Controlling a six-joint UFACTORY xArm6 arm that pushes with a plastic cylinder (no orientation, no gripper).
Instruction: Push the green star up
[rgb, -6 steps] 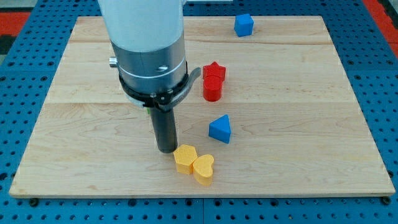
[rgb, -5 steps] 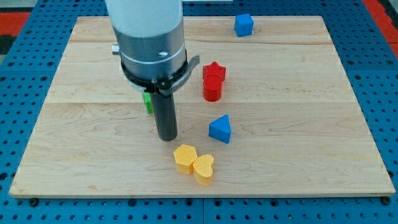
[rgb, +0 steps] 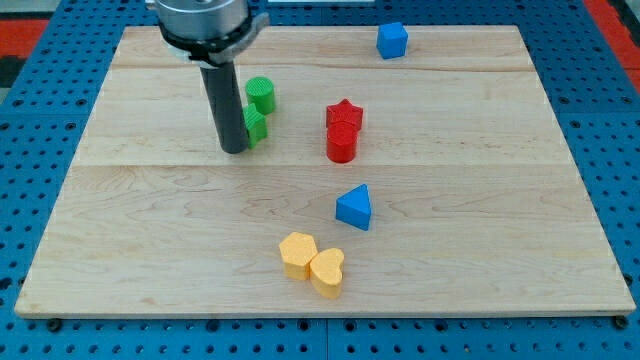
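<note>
Green shows plainly now: over the last second or so the arm has swung from the middle of the worktop (rgb: 150, 230) toward its top-left corner, and the two green blocks it was hiding have come into sight. My tip (rgb: 234, 150) rests on the wood just left of the green star (rgb: 255, 126), touching it or very nearly so; the rod covers the star's left edge, so its shape is only partly readable. Just above the star, close to it, stands a green cylinder (rgb: 260, 94). There are no fingers on this rig to be open or closed, only the bare rod, which holds nothing.

For the task, this reads as the approach ending in the wrong spot for an upward shove: my tip sits at the star's left flank and slightly below, not squarely beneath it. A push from here would likely send the star toward the right edge. Also, the cylinder lies in the star's path upward and may be carried along.

Well apart lie a red star (rgb: 345, 115) with a red cylinder (rgb: 341, 146) touching it, a blue triangle (rgb: 353, 207), a yellow hexagon, a yellow heart and a blue cube (rgb: 392, 40).
</note>
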